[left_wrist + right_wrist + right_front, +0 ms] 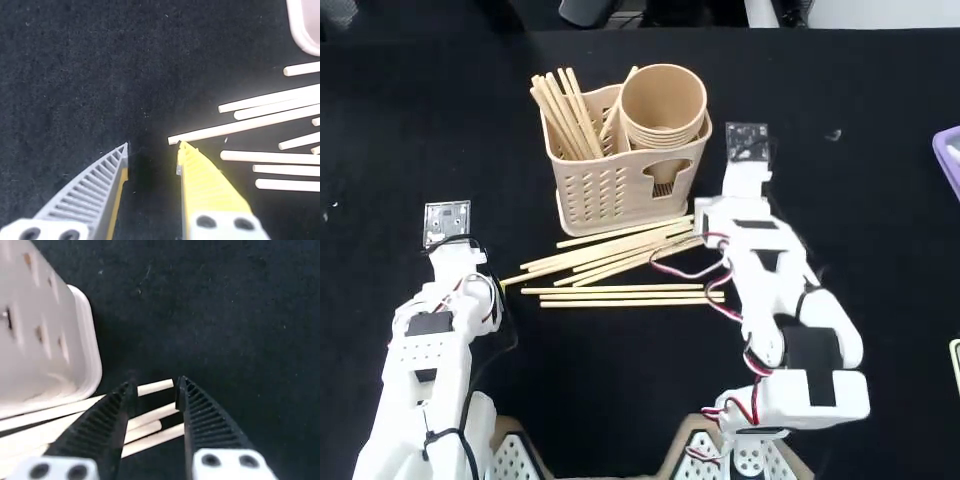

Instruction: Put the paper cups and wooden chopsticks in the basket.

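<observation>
In the upper centre of the high view, the beige slotted plastic basket [610, 185] holds stacked tan paper cups [663, 100] and upright wooden chopsticks [565, 115]. Loose chopsticks [620, 275] lie on the black table [880, 250] below it, their right ends hidden under the right arm [770, 270]. The left claw [152, 150] is spread just beside one stick's tip. The right claw [154, 387] is spread over stick ends.

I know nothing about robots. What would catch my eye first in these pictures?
The beige basket at the table's middle stands out, holding a stack of paper cups in one compartment and standing chopsticks in the other. In front of it, loose chopsticks lie scattered on the black table, with the open left gripper at one end and the open right gripper over the other.
</observation>
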You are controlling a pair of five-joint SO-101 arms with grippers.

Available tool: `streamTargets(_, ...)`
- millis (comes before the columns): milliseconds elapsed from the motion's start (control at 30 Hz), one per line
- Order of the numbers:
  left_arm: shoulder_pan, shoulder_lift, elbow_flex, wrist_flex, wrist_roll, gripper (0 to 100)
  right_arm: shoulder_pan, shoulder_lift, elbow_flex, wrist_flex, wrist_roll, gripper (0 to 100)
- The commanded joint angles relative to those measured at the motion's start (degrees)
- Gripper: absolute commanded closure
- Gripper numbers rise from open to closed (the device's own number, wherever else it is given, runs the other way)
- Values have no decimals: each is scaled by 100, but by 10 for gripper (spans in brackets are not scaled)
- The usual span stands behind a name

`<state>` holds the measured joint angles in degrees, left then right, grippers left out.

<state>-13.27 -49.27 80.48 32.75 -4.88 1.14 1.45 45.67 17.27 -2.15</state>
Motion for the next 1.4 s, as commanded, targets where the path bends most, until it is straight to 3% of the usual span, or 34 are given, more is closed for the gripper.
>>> streamTargets(0,66,-79,-40,-88,-44,837,70,13,-444,484,-114,864)
streamTargets(233,66,-79,-40,-88,-44,837,62,22,-752,703,-141,864)
streamTargets(633,66,-79,-40,-88,-44,837,62,31,-787,756,-2312,860)
streamTargets(967,66,-88,-40,-88,-44,837,26,180,-804,835,-2813,860)
streamTargets(1067,66,-88,-40,-79,-44,837,18,479,-1279,1415,-2919,848)
streamTargets(1200,66,-88,-40,-79,-44,837,18,1121,-2202,2673,-2927,742)
streamTargets(1367,66,-88,-40,-79,-44,837,53,1851,-3090,3815,-2884,759)
